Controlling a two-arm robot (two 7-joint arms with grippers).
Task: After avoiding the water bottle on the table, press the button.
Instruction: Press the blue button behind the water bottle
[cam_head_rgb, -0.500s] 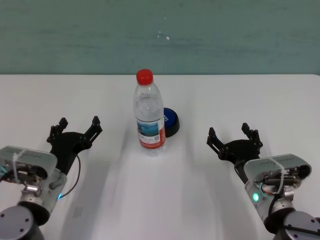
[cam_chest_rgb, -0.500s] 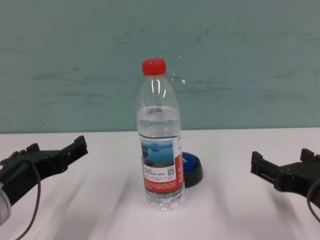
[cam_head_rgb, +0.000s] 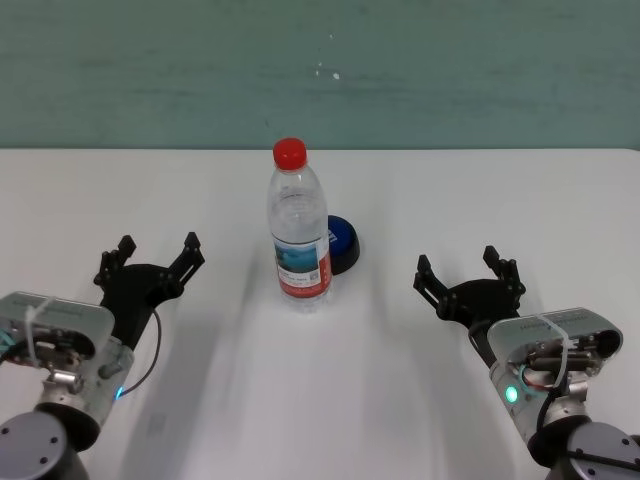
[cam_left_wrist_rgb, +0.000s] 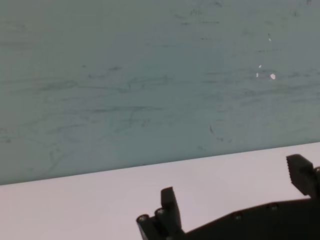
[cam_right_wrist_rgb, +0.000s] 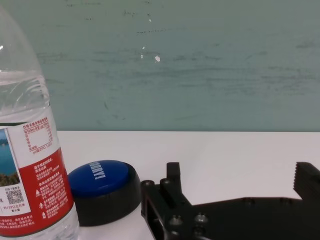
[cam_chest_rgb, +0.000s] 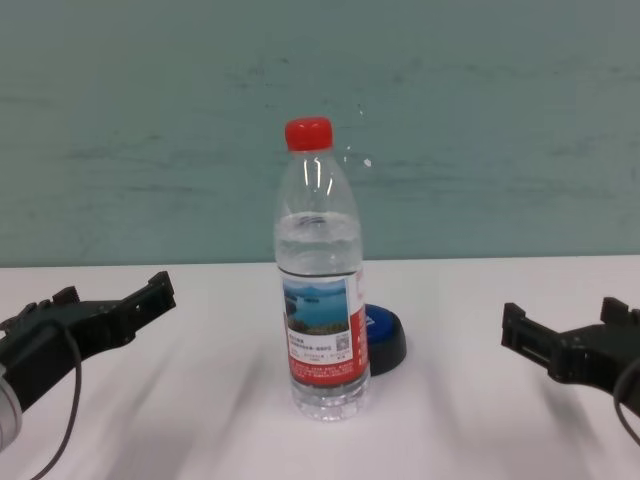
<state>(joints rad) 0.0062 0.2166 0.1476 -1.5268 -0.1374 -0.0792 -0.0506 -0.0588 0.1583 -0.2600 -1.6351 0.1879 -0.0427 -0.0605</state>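
Both grippers: left gripper (cam_head_rgb: 155, 258) and right gripper (cam_head_rgb: 466, 272) spread wide, empty.
Button (cam_head_rgb: 341, 243): behind water bottle (cam_head_rgb: 299, 232), between grippers, well apart.

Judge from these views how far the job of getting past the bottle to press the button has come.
Nothing looks done yet. The water bottle stands upright on the table, with the button behind it, unpressed and free. Nothing is in hand: the left claw and right claw hang open on either side, holding nothing. Rounding the bottle and pressing the button are both left.
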